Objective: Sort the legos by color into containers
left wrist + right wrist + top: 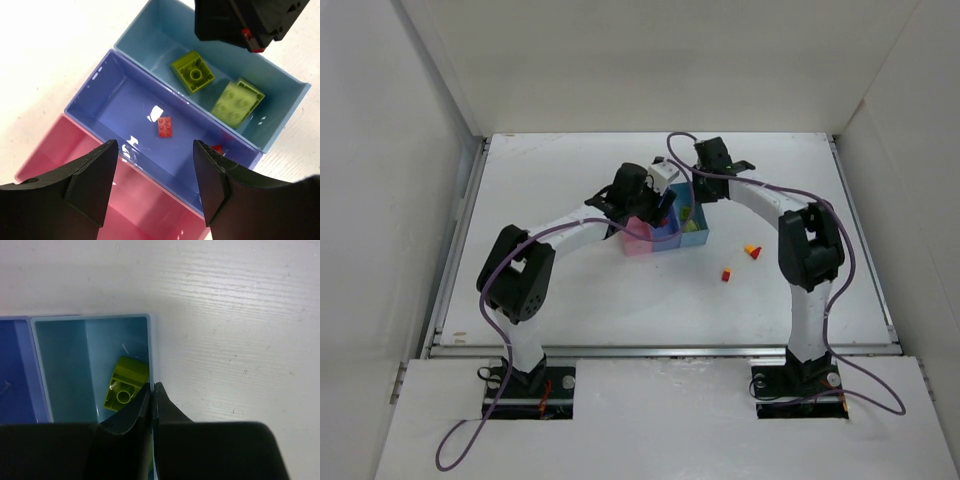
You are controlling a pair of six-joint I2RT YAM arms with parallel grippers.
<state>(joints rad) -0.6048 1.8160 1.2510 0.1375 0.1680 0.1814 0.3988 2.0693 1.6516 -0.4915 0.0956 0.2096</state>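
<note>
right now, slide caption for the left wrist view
Open left tool over the blue bin holding a red brick; two green bricks in the light blue bin.

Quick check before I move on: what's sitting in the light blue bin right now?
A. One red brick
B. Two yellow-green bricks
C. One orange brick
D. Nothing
B: the left wrist view shows two yellow-green bricks inside the light blue bin, while the red brick lies in the blue bin next to it.
</note>
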